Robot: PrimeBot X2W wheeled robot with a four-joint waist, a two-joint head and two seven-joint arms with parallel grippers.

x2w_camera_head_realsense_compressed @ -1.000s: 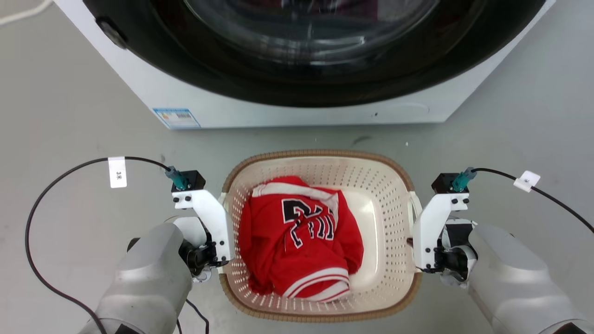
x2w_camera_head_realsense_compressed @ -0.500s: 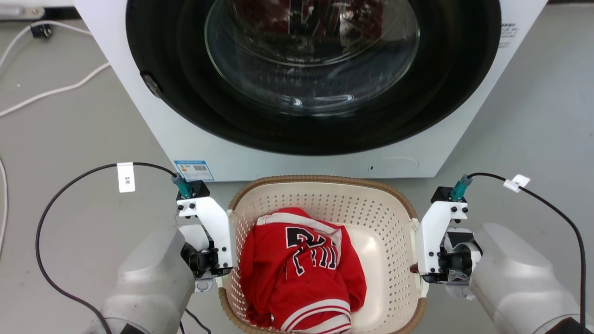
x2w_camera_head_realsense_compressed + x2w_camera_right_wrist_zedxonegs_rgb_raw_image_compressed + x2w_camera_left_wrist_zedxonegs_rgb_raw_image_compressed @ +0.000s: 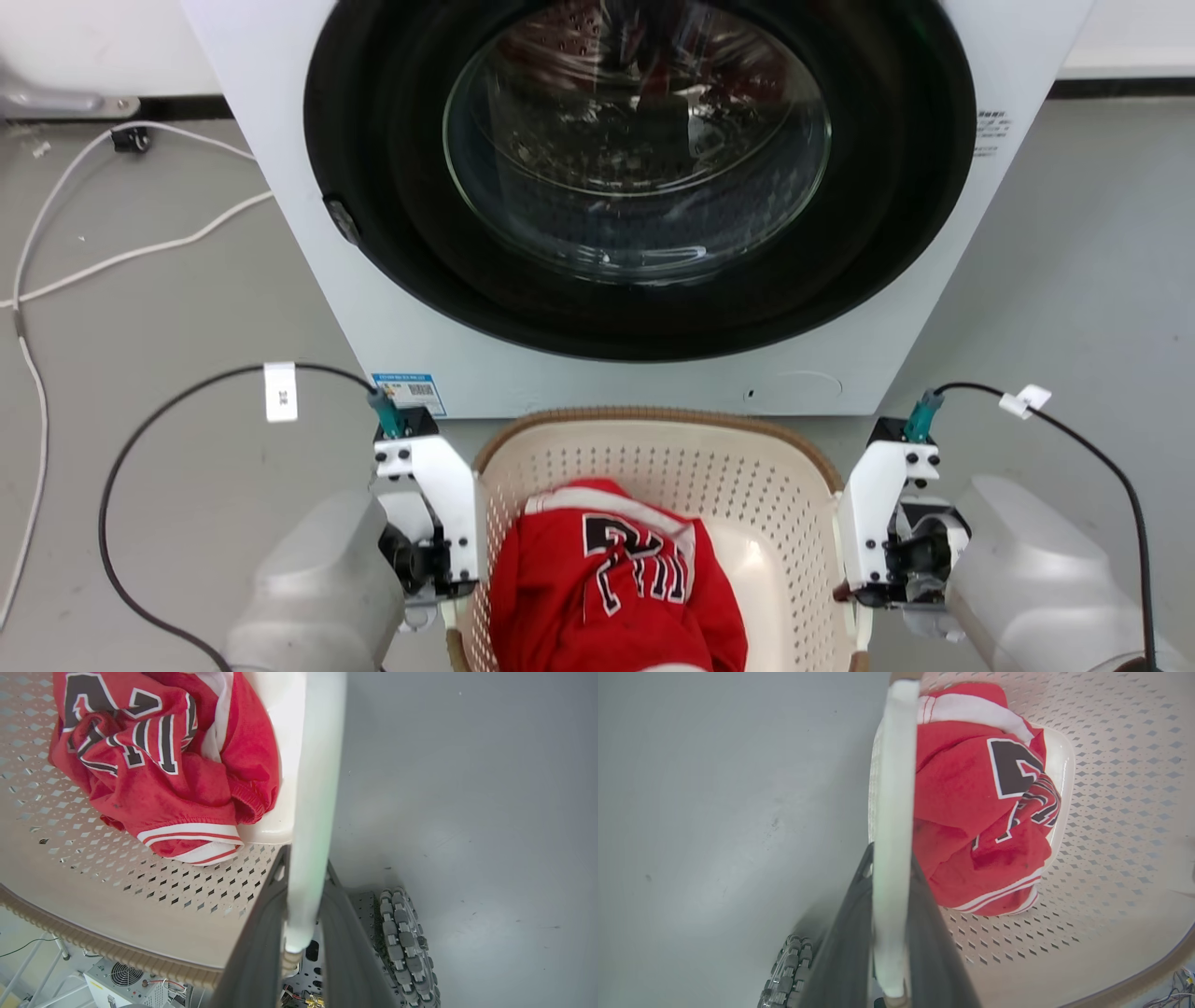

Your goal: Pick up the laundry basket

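The left tool (image 3: 891, 858) and right tool (image 3: 306, 863) are each clamping a handle (image 3: 893, 765) of the basket (image 3: 653, 462), just in front of the washer (image 3: 560, 387). Uneven lifting would risk a tilt, a slipped handle or a bump against the washer.

— What do we have underfoot?
— We see a smooth grey floor (image 3: 1074, 280). A white washing machine (image 3: 392, 317) stands on it ahead of us.
— Anything else down there?
— White cables (image 3: 140, 250) trail across it at our left, beside a small black plug (image 3: 129, 140).
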